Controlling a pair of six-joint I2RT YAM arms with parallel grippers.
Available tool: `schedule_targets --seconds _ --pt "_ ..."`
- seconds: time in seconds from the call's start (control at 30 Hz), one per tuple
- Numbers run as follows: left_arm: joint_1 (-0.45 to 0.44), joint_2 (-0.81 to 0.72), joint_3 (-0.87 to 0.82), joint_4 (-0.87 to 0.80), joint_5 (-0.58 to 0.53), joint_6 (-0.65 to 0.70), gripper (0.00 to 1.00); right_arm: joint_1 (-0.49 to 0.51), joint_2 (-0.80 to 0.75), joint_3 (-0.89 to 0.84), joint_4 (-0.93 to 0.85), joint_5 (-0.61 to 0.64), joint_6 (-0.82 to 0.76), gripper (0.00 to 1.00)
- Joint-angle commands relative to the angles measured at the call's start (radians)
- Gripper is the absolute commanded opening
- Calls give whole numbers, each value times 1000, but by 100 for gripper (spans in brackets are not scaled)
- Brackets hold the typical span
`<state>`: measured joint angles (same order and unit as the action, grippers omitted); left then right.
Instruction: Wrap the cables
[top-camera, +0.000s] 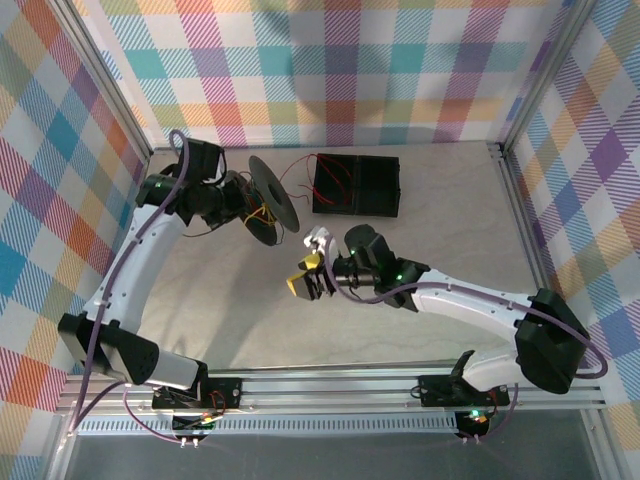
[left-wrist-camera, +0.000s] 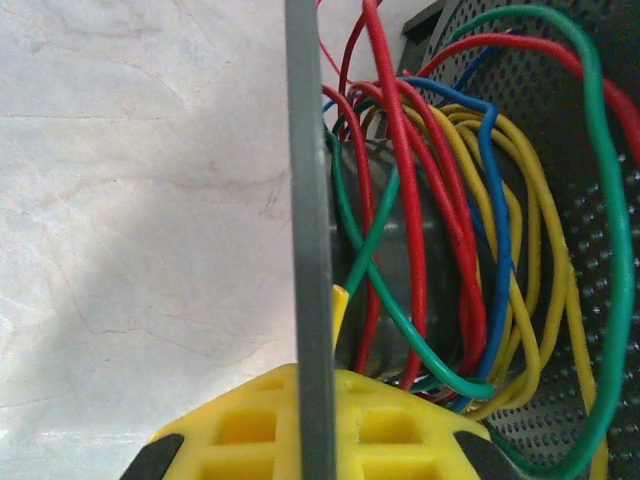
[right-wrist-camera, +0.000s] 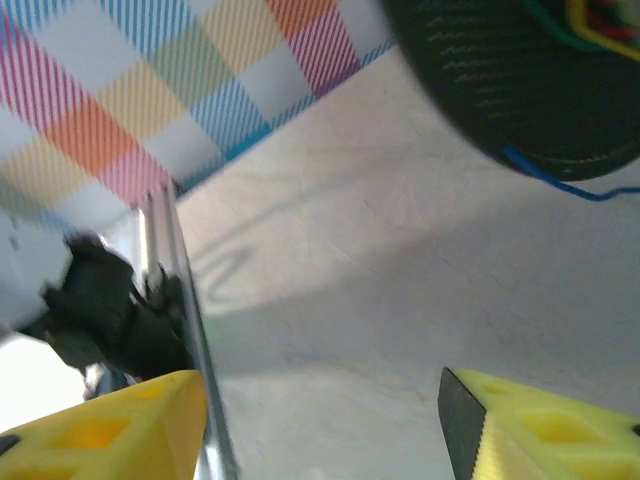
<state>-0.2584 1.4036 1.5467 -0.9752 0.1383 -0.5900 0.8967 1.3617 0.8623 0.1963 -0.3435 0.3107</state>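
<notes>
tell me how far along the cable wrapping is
Done: several cables are looped around the spool. In hand: the left gripper clamps its flange; the right gripper is open, empty. Left: red strands trail loose to the black tray.

We can read no text, label, brand, number or sign on anything in these views.
</notes>
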Motion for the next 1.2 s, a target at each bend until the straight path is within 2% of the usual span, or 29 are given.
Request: schedule_targets --seconds 0.0,0.17,0.3,0.47,0.93,1.1,1.17 --pt "0 -104 -78 180 -22 -72 0 -42 13 -4 200 -75 431 66" --pt "-71 -241 -241 347 -203 -115 0 -41 121 70 338 -80 786 66" --pt "-145 -311 -338 445 -342 -128 0 -14 191 135 382 -66 936 64" --pt "-182 -320 -375 477 -395 -133 0 19 248 203 427 -88 980 62" --pt "-194 -299 -379 477 -387 -146 0 52 278 250 456 -39 1002 56" --pt "-195 -296 -372 463 -384 -148 0 53 305 289 442 -43 997 40" --pt "-196 -294 -370 455 -379 -148 0 52 311 297 403 -38 983 29"
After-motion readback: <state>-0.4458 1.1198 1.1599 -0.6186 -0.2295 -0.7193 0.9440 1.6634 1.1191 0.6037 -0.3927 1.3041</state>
